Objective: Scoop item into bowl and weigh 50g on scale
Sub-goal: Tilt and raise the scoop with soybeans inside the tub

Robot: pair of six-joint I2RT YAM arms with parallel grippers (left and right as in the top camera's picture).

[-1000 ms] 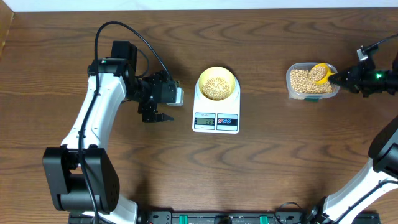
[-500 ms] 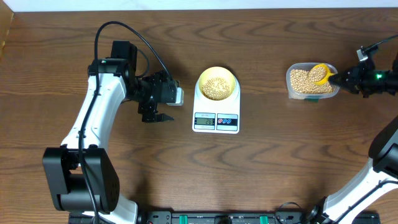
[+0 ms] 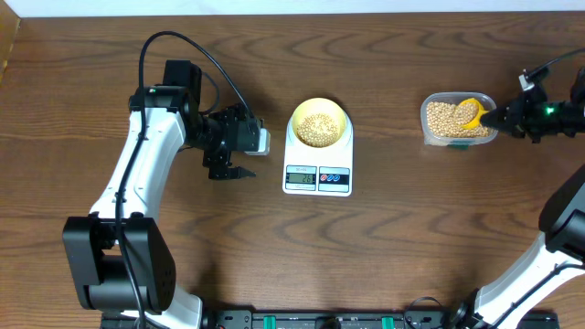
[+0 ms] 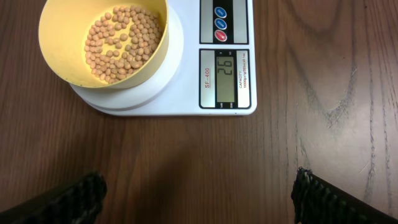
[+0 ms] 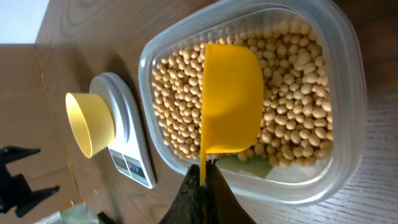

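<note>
The pale yellow bowl (image 3: 319, 123) stands on the white scale (image 3: 317, 174) and holds a layer of tan beans (image 4: 118, 43); the display (image 4: 226, 68) reads 26. My right gripper (image 5: 203, 180) is shut on the handle of a yellow scoop (image 5: 231, 99), whose cup is down in the beans (image 5: 292, 68) of the clear plastic container (image 3: 457, 119). My left gripper (image 3: 228, 171) is open and empty, hovering above the wood left of the scale.
The scale and bowl also show at the left of the right wrist view (image 5: 118, 137). The table's far edge and a white wall run along the top of the overhead view. Bare wood lies between the scale and the container.
The scoop has tipped slightly lower into the container's beans and the right gripper has shifted a little. The left arm, bowl and scale have not moved.
</note>
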